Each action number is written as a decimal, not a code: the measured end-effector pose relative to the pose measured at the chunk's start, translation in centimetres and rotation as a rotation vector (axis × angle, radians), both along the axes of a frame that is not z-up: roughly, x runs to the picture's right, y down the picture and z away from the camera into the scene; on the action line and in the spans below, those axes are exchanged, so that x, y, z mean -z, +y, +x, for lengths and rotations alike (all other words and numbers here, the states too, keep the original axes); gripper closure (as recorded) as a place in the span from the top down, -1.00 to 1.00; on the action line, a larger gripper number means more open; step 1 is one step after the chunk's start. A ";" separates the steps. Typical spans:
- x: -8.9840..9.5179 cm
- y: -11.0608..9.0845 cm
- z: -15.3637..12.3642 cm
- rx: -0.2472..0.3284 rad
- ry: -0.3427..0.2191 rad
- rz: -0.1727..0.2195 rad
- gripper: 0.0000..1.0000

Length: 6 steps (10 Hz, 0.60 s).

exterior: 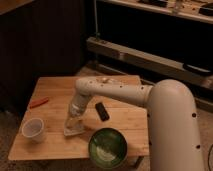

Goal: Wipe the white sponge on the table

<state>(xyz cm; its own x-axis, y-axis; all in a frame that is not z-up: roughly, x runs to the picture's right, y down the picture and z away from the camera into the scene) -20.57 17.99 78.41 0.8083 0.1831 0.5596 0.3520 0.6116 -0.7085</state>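
The white sponge point(73, 129) is at my gripper's tip, above the light-brown wooden table point(55, 90), near its front middle. My gripper point(74, 120) is shut and points down at a slant above the table, between the white plastic cup point(33, 129) and the green bowl point(107, 147). The white arm reaches in from the right across the table's middle.
A black bar-shaped object point(102, 111) lies just right of the gripper. A red-orange pen-like object point(38, 103) lies at the table's left edge. The green bowl sits at the front edge. A dark shelf unit stands behind the table.
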 end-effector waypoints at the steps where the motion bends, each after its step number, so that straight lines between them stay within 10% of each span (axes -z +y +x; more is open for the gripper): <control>1: -0.1 0.0 -0.5 0.014 -0.015 -0.003 -1.00; 6: -1.8 -1.4 -6.5 0.149 -0.130 -0.011 -1.00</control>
